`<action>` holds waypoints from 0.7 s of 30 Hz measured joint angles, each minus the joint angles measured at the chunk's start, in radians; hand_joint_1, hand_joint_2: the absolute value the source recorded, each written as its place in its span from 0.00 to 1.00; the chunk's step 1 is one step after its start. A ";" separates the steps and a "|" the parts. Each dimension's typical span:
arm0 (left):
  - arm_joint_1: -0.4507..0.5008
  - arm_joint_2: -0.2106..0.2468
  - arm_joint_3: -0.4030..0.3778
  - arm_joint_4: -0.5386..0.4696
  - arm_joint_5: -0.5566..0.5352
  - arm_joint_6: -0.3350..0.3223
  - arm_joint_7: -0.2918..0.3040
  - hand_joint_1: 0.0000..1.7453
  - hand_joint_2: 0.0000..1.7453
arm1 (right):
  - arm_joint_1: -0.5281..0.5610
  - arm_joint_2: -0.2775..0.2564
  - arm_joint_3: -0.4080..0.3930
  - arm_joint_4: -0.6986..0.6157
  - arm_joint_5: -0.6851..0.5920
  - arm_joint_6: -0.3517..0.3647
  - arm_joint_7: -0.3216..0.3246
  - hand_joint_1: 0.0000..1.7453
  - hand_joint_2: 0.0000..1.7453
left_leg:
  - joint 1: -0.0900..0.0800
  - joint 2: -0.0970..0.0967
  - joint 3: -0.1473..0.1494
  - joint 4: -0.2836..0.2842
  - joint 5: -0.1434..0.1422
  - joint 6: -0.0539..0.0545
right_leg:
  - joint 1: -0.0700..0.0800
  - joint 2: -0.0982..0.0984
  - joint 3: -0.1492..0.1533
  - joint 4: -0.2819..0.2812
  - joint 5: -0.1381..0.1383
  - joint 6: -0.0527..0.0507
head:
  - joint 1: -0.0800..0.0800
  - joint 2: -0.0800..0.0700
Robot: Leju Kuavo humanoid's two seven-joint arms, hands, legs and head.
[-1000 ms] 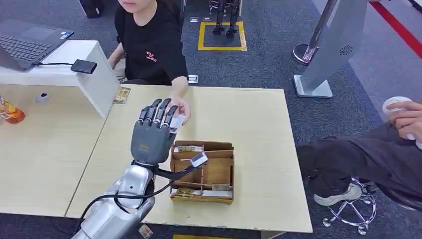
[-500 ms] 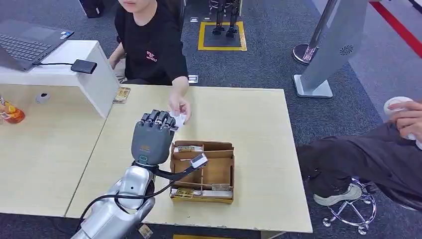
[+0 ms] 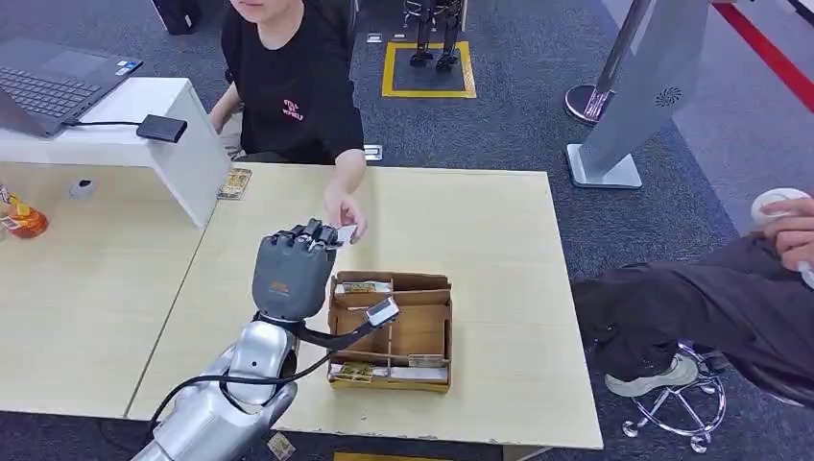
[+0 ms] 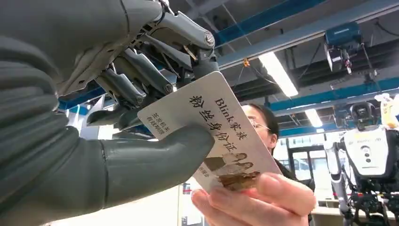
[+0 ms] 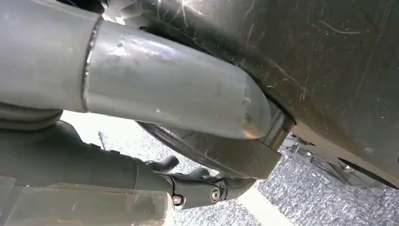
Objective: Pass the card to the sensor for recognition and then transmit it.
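My left hand pinches the card; a person's hand grips its other end. Handover under way, probably; sensor pass unconfirmed.

A pale wooden table is standing on dark grey carpet, with a second wooden table sitting just beside it. A white raised stand is resting on that second table, carrying an open laptop. A yellow square outline is marking the carpet beyond, and a red stripe is running along the floor. A grey upright panel is standing nearby. Long ceiling lights are glowing between blue beams.
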 joint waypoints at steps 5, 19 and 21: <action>0.000 0.002 -0.001 0.000 0.000 0.000 0.003 1.00 1.00 | 0.000 0.000 0.000 0.001 0.000 0.000 0.000 0.00 0.00 | 0.000 0.000 0.000 0.000 0.000 0.000 | 0.000 0.000 0.000 0.000 0.000 0.000 | 0.000 0.000; 0.000 0.015 -0.016 -0.013 0.000 0.015 0.036 1.00 1.00 | 0.000 -0.002 -0.001 0.002 0.001 0.000 -0.001 0.00 0.00 | 0.000 0.000 0.000 0.000 0.000 0.000 | 0.000 0.000 0.000 0.000 0.000 0.000 | 0.000 0.000; 0.000 0.016 -0.017 -0.015 0.000 0.015 0.037 1.00 1.00 | 0.000 -0.002 -0.001 0.002 0.001 0.000 -0.001 0.00 0.00 | 0.000 0.000 0.000 0.000 0.000 0.000 | 0.000 0.000 0.000 0.000 0.000 0.000 | 0.000 0.000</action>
